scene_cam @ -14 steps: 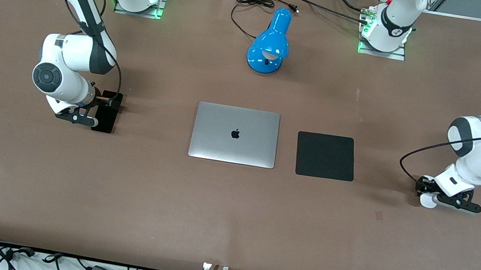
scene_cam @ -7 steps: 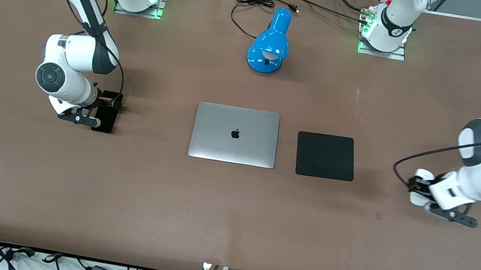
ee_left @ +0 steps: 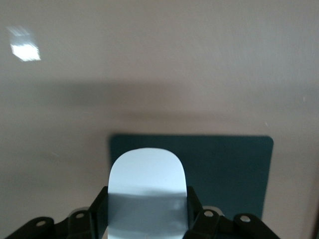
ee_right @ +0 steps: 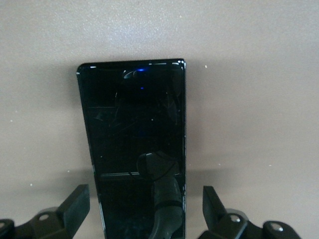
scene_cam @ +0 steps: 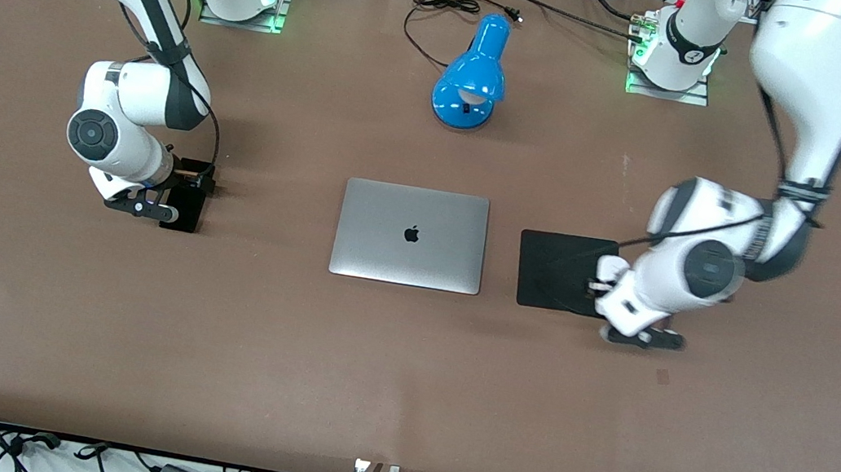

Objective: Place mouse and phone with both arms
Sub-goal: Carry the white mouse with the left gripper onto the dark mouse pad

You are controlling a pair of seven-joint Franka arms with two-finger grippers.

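Mouse [ee_left: 147,191] clamped lengthwise in left hand [scene_cam: 604,288], seemingly over mat [ee_left: 224,172]; right hand [ee_right: 144,209] spread astride phone [ee_right: 133,134]

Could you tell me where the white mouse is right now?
The small white oval mouse is held in the left gripper, over the edge of the square black mat beside the closed silver laptop.
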